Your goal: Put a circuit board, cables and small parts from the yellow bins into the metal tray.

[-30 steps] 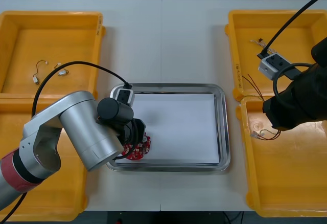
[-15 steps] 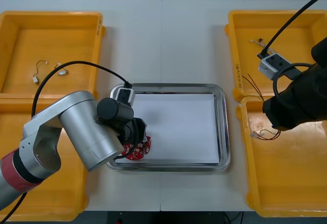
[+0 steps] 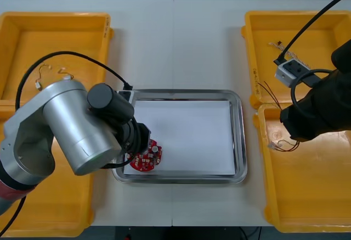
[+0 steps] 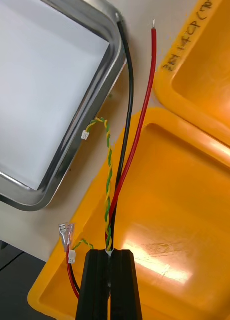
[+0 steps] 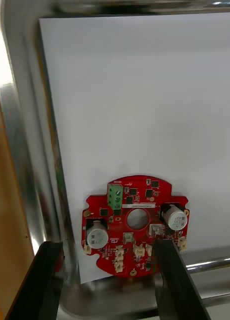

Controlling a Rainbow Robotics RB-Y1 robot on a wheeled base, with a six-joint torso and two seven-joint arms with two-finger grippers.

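circuit board (image 5: 136,222) under spread left claw (image 5: 106,246); cables (image 4: 113,187) pinched in right claw (image 4: 111,254)

Bright, even light falls from overhead on the pale desk (image 3: 175,43). The shiny rectangular metal tray (image 3: 239,141), white inside, carries thin highlights along its rim; in the left wrist view its side wall glares in a white streak. A soft shadow lies at the tray's left edge, under the silver left arm (image 3: 77,130). Right of the tray, the floor of a yellow plastic bin (image 4: 185,200) shows a pale glare patch just ahead of the black fingers (image 4: 126,280) of the right gripper (image 4: 110,253).
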